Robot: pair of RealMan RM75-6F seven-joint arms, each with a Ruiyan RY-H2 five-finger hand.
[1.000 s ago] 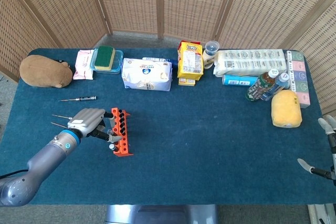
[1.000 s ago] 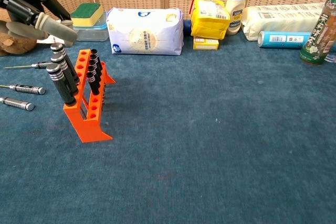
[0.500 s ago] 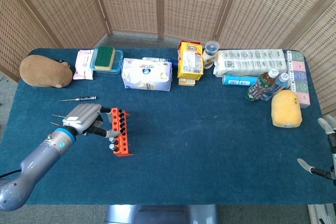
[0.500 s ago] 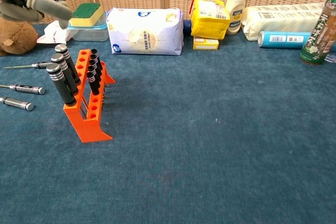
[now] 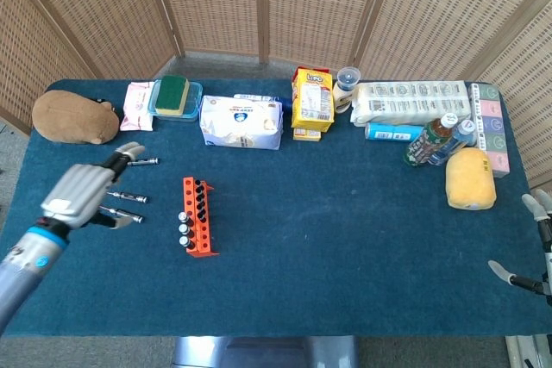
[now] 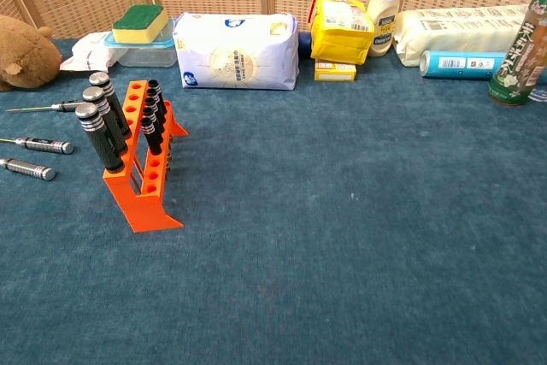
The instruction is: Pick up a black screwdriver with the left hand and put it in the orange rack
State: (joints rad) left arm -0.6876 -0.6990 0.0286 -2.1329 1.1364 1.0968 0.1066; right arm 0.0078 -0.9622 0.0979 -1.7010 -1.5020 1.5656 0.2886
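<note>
The orange rack [image 5: 207, 243] [image 6: 150, 210] stands left of the table's middle. Three big black-handled screwdrivers [image 6: 101, 132] stand in one row, with several smaller ones [image 6: 152, 119] beside them. Three loose screwdrivers lie on the cloth left of the rack: a thin one [image 6: 41, 108] [image 5: 145, 161], a second [image 6: 38, 144] [image 5: 131, 197] and a third [image 6: 26, 168] [image 5: 129, 216]. My left hand [image 5: 83, 196] hovers raised over their left ends, fingers spread and holding nothing; it is outside the chest view. My right hand [image 5: 536, 246] hangs at the lower right edge, fingers apart.
Along the far edge stand a brown plush toy [image 5: 75, 116], a sponge on a box [image 5: 175, 95], a white tissue pack [image 5: 241, 121], a yellow carton [image 5: 312, 99], paper rolls [image 5: 414, 101] and bottles [image 5: 435, 140]. A yellow plush toy lies at the right.
My left hand has let go beside the rack and drawn back to the left, rising out of the chest view. The rack's three big screwdrivers stay standing. The right hand has not moved.
</note>
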